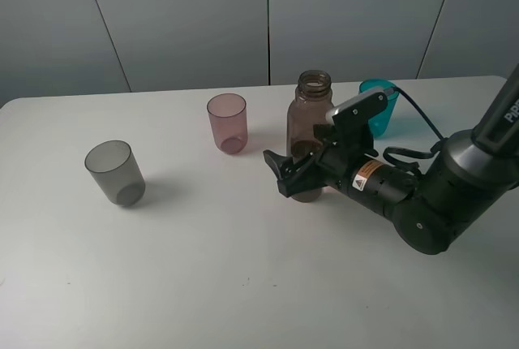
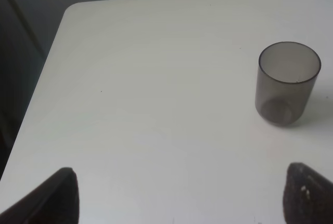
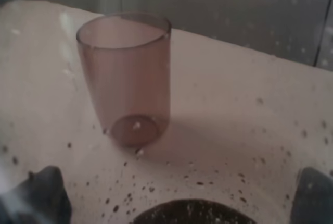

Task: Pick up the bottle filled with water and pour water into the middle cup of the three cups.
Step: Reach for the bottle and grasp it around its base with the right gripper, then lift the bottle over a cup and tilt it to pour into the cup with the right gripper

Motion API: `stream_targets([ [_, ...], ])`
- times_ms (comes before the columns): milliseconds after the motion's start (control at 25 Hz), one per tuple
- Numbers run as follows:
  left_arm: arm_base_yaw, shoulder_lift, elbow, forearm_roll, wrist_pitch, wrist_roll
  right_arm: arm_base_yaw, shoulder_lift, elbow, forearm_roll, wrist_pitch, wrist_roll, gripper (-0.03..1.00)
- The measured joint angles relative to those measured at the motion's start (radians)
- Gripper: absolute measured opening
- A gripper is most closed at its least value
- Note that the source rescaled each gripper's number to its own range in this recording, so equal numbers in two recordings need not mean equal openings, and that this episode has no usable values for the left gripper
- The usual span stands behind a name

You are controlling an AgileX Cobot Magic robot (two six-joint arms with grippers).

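the bottle [image 1: 311,118] stands upright, long axis vertical, neck up; right gripper [image 1: 296,174] jaws apart flanking its base; left gripper [image 2: 179,198] jaws apart.

A white table [image 1: 203,284] fills most of the frame, with grey wall panels [image 1: 178,16] behind it. At centre left stands a smoky grey cup [image 1: 115,172]. The pink cup [image 1: 227,122] stands above the middle, well apart from it. Just right of centre the bottle [image 1: 310,114] stands upright and uncapped, the teal cup [image 1: 388,122] near it at its upper right, partly hidden. The right gripper [image 1: 298,174] reaches in from the lower right, jaws spread on either side of the bottle's lower part (contact cannot be made out). A black cable [image 1: 422,115] runs behind the arm [image 1: 438,195].
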Motion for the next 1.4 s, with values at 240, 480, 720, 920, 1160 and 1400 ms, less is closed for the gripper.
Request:
stream_targets([
  [240, 0.0, 0.0, 0.0, 0.0, 0.0, 0.0, 0.0, 0.0, 0.0, 0.0, 0.0, 0.0, 0.88],
  [480, 0.0, 0.0, 0.0, 0.0, 0.0, 0.0, 0.0, 0.0, 0.0, -0.002, 0.0, 0.006, 0.0],
  [720, 0.0, 0.0, 0.0, 0.0, 0.0, 0.0, 0.0, 0.0, 0.0, 0.0, 0.0, 0.027, 0.02],
  [920, 0.0, 0.0, 0.0, 0.0, 0.0, 0.0, 0.0, 0.0, 0.0, 0.0, 0.0, 0.029, 0.02],
  [1160, 0.0, 0.0, 0.0, 0.0, 0.0, 0.0, 0.0, -0.094, -0.028, -0.002, 0.108, 0.037, 0.02],
  [1400, 0.0, 0.0, 0.0, 0.0, 0.0, 0.0, 0.0, -0.235, -0.207, -0.004, 0.443, -0.014, 0.02],
])
